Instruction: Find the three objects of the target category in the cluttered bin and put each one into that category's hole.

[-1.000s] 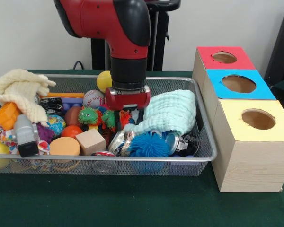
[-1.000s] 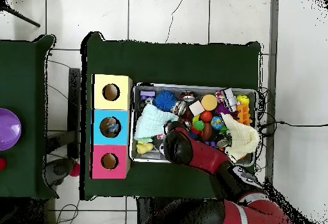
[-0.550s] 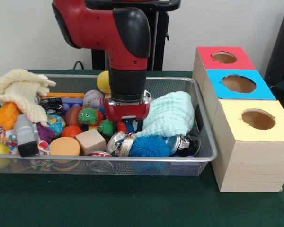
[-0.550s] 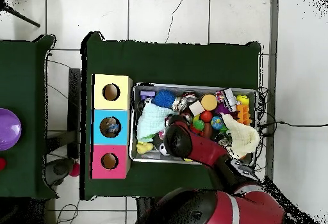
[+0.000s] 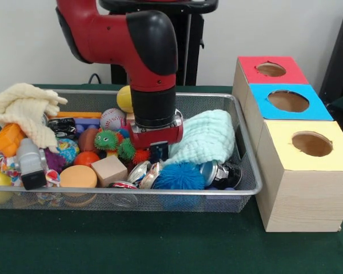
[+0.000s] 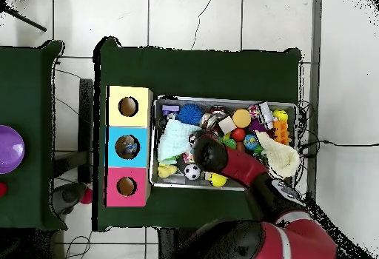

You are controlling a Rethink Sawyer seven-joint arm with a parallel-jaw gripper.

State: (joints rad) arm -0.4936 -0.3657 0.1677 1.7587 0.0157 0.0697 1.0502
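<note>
Green table [image 5: 160, 245] | wire bin [image 5: 248, 171] cluttered | claw [image 5: 153, 149] sunk among toys, grip cannot be told

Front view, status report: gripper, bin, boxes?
Gripper down in wire bin, jaws hidden in clutter. Mint cloth crowding it. Three boxes clear.

No words, numbers or signs can be read anywhere. The three boxes [image 5: 291, 137] have plain red, blue and yellow tops with no letters. The crushed cans [image 5: 146, 172] in the wire bin [image 5: 248, 182] may have print on them, but it is too small and bent to make out. The dark gripper finger under the arm shows no clear letters.
</note>
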